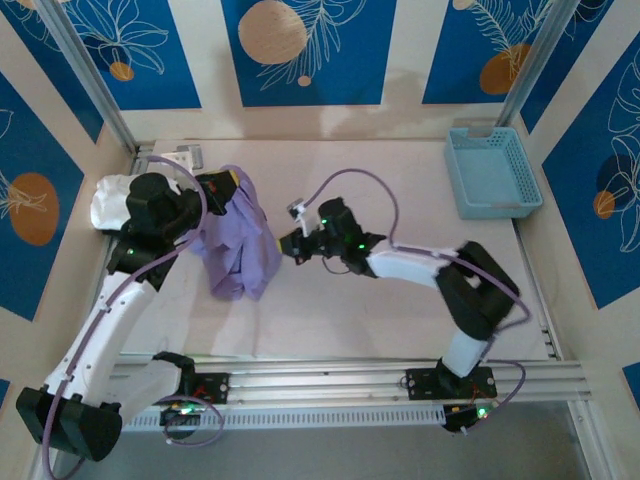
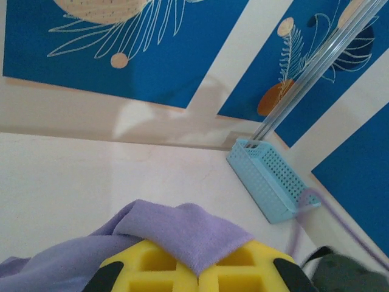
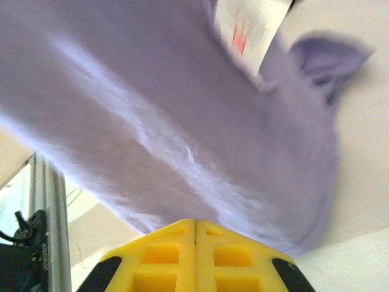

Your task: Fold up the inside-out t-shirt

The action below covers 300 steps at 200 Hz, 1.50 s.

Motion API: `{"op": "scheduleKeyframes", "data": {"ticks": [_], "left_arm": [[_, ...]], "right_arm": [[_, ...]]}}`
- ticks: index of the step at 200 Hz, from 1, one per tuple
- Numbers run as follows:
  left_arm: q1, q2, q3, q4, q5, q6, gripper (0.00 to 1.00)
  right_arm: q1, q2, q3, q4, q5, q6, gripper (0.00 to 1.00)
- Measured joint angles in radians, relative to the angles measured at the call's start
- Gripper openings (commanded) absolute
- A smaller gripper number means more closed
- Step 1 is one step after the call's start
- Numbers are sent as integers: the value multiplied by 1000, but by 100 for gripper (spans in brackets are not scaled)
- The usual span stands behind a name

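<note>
The inside-out t-shirt (image 1: 238, 245) is lavender and hangs bunched in a long drape at the left of the table. My left gripper (image 1: 232, 186) holds its top, and in the left wrist view the yellow jaws (image 2: 199, 275) are shut with a flap of the t-shirt (image 2: 188, 234) pinched between them. My right gripper (image 1: 288, 246) reaches in from the right at the shirt's side edge. Its yellow jaws (image 3: 194, 224) are pressed together, with the t-shirt (image 3: 182, 121) meeting their very tips. A white label (image 3: 250, 25) with red print shows on the cloth.
A light blue perforated basket (image 1: 492, 172) stands at the back right, also seen from the left wrist (image 2: 271, 181). A folded white garment (image 1: 108, 202) lies at the left edge behind the left arm. An aluminium rail (image 1: 340, 380) runs along the near edge.
</note>
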Motion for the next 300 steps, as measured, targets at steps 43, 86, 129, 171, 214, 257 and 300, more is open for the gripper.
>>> {"op": "scheduleKeyframes", "data": {"ticks": [43,86,129,171,214,257,300], "left_arm": [[-24,-5,58,6,16,-40,0],[-86,18,89,24,23,-58,0],[-140,64,119,22,21,-54,0],[-151,70,134,15,20,-47,0],[-155,70,134,15,12,-43,0],[-156,71,134,15,8,-28,0],[-157,70,134,1,-21,-11,0]], "right_arm": [[-43,-366,22,-132,148,-133,16],[93,-349,-73,-63,185,-185,74],[229,-115,-200,43,401,-192,75],[209,-101,-284,150,590,-235,67],[159,-189,-360,186,594,-280,66],[86,-146,-346,204,537,-302,44],[48,-99,-277,167,536,-335,0]]}}
